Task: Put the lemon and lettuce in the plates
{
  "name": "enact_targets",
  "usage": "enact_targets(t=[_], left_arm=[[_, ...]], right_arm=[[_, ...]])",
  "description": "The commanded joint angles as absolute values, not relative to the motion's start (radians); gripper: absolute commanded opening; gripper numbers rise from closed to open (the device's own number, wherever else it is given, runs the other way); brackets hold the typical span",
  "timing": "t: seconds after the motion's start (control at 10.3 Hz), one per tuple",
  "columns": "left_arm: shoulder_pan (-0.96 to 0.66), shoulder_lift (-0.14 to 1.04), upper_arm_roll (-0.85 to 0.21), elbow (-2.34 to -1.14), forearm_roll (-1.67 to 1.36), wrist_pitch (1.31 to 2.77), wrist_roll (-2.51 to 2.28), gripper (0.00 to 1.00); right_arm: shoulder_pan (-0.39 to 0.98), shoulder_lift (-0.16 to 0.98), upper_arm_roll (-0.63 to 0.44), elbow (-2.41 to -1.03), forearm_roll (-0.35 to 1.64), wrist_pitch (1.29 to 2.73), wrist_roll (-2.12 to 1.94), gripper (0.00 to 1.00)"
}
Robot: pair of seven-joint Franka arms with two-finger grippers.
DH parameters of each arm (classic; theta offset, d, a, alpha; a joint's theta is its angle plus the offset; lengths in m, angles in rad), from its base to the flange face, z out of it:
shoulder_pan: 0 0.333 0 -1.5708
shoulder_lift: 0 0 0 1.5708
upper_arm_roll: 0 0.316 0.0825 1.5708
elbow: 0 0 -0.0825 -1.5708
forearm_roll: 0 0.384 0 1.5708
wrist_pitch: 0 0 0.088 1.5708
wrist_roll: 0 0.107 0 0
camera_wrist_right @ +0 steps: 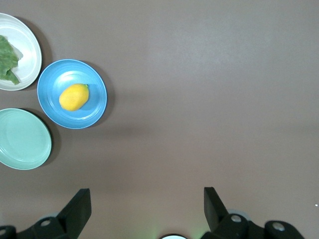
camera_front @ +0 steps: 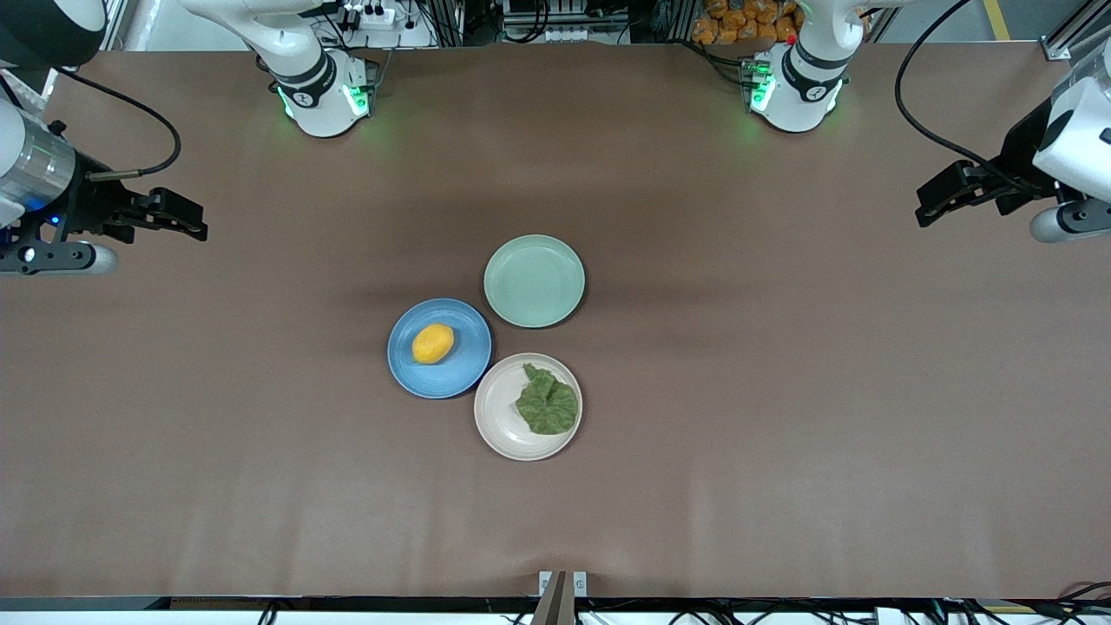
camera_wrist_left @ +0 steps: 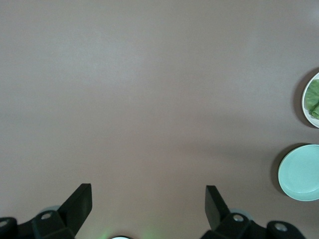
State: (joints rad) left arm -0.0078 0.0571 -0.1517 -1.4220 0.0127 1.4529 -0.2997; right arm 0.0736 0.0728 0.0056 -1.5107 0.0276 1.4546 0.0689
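A robotics lab: a brown table (camera_front: 781, 391) backed by cables and aluminium framing (camera_front: 555, 22)

We record three plates clustered mid-desk (camera_front: 781, 451), rims close together. The lemon (camera_front: 432, 344) lies in the plate toward the right arm's end (camera_front: 439, 348). The lettuce (camera_front: 547, 402) lies in the plate nearest the front camera (camera_front: 503, 408). The third plate (camera_front: 534, 281) sits farthest from that camera. The left end effector (camera_front: 933, 211) and right end effector (camera_front: 193, 224) hang over opposite desk ends, well apart from the plates, fingers spread.
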Motion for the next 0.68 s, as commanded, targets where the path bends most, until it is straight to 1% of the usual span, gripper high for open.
enact_targets(t=[0.0, 0.19, 0.39, 0.58], left_arm=[[-0.002, 0.037, -0.146, -1.456, 0.031, 1.486, -0.275, 1.0], [0.0, 0.04, -0.149, -1.46, 0.031, 1.497, -0.275, 1.0], [0.0, 0.034, -0.149, -1.491, 0.031, 1.535, -0.275, 1.0], [0.0, 0.04, -0.149, -1.488, 0.031, 1.555, -0.275, 1.0]], right_arm=[[0.072, 0.054, 0.005, -1.528, 0.017, 1.454, 0.064, 1.0], [0.069, 0.045, 0.003, -1.537, 0.017, 1.444, 0.064, 1.0], [0.069, 0.043, 0.003, -1.542, 0.015, 1.442, 0.064, 1.0], [0.069, 0.043, 0.005, -1.543, 0.015, 1.442, 0.064, 1.0]])
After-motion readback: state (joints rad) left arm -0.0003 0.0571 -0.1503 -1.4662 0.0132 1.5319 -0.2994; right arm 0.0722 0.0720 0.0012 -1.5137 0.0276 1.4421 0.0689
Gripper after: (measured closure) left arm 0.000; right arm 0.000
